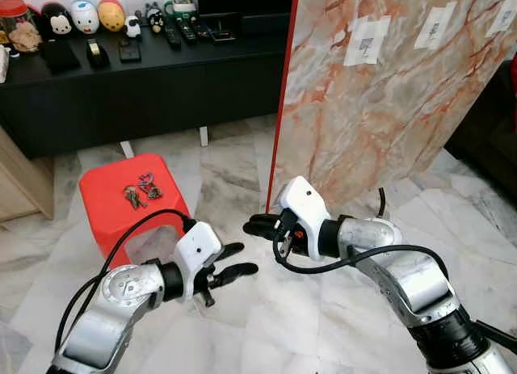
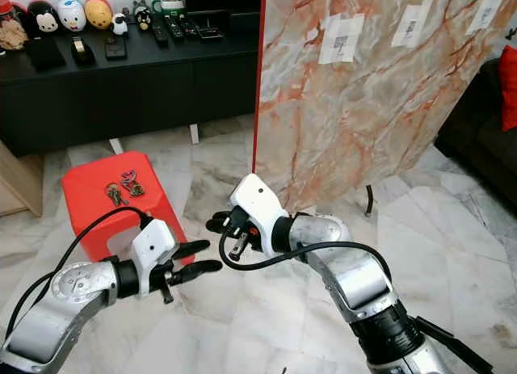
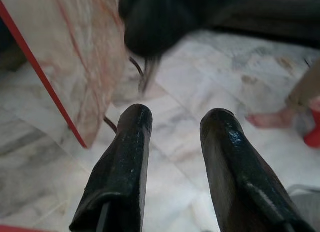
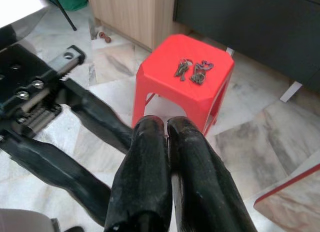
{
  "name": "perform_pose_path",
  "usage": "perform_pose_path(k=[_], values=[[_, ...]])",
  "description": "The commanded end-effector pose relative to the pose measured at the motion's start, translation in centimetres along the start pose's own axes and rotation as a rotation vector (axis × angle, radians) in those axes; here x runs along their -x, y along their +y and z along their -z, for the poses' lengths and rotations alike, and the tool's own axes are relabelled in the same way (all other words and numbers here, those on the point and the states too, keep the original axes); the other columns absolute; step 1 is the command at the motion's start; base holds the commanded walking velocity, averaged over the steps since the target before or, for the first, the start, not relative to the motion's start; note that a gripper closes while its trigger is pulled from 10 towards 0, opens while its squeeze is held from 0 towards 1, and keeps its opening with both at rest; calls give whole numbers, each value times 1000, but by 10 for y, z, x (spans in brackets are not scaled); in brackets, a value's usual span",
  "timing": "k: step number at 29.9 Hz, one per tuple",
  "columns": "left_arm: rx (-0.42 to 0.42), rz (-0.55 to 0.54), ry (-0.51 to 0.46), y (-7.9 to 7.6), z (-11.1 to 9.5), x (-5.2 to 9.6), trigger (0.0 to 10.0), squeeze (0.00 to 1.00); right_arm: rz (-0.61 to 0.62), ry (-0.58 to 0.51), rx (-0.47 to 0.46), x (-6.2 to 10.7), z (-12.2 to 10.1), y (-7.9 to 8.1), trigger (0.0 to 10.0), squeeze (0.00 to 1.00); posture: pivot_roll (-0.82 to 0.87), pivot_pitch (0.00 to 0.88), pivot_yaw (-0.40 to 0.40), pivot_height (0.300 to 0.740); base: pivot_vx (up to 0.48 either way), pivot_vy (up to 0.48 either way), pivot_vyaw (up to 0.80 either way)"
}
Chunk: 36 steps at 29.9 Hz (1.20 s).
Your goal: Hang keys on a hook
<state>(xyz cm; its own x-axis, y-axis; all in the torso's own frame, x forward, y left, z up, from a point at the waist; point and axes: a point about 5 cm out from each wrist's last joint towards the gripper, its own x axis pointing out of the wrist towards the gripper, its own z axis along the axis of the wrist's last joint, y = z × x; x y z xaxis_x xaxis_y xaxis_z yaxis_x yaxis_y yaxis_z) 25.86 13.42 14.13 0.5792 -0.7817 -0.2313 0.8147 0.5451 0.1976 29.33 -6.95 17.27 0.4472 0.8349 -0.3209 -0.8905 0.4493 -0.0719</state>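
A red plastic stool [image 1: 133, 200] is standing on the pale marble floor [image 1: 323, 317], and two bunches of keys [image 1: 140, 190] are lying side by side on its flat top, near the middle; nothing is touching them. Both grippers are hovering high over the floor in front of the stool, well apart from the keys. The left gripper [image 1: 236, 261] is sitting just beside the stool's front corner with its two black fingers spread apart and nothing between them, which the left wrist view is showing clearly as a pale gap of floor between the two fingers [image 3: 125, 157]. The right gripper [image 1: 257, 225] is pointing toward the stool, its tip sitting close to the left gripper's tip, and its fingers [image 4: 150, 162] are pressed together with nothing held between them; the right wrist view is looking along them at the stool and the keys [image 4: 192, 70] beyond. A black cable is looping from each wrist. Behind the right arm a tall marble-patterned board [image 1: 388, 83] with a red edge is standing upright on the floor, with three white paper labels stuck near its top. Farther back a long black cabinet [image 1: 145, 83] is running along the wall, carrying a row of small round figurines [image 1: 85, 17], remote controls and other small dark items.
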Motion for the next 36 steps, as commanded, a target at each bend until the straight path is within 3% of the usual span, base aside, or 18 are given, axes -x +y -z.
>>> perform_pose_path(k=[1, 10, 34, 35, 36], values=[[7, 3, -15, -2, -2, 0, 10000, 0, 2, 8, 4, 0, 2, -1, 0, 0, 134, 135, -126, 740, 0, 0, 0], [4, -46, -69, -2, -10, -9, 9843, 0, -7, 11, 7, -2, 3, 1, 0, 0, 133, 134, -125, 740, 0, 0, 0], [-14, -70, -78, 1, -11, -11, 10000, 0, -69, 12, 48, -2, 3, 6, 0, 0, 134, 135, -127, 740, 0, 0, 0], [-12, -65, -77, 0, -11, -11, 8471, 0, -68, 12, 49, -2, 3, 6, 0, 0, 134, 135, -127, 740, 0, 0, 0], [-11, -63, -77, 0, -11, -11, 3804, 0, -68, 13, 49, -2, 3, 6, 0, 0, 134, 135, -127, 740, 0, 0, 0]])
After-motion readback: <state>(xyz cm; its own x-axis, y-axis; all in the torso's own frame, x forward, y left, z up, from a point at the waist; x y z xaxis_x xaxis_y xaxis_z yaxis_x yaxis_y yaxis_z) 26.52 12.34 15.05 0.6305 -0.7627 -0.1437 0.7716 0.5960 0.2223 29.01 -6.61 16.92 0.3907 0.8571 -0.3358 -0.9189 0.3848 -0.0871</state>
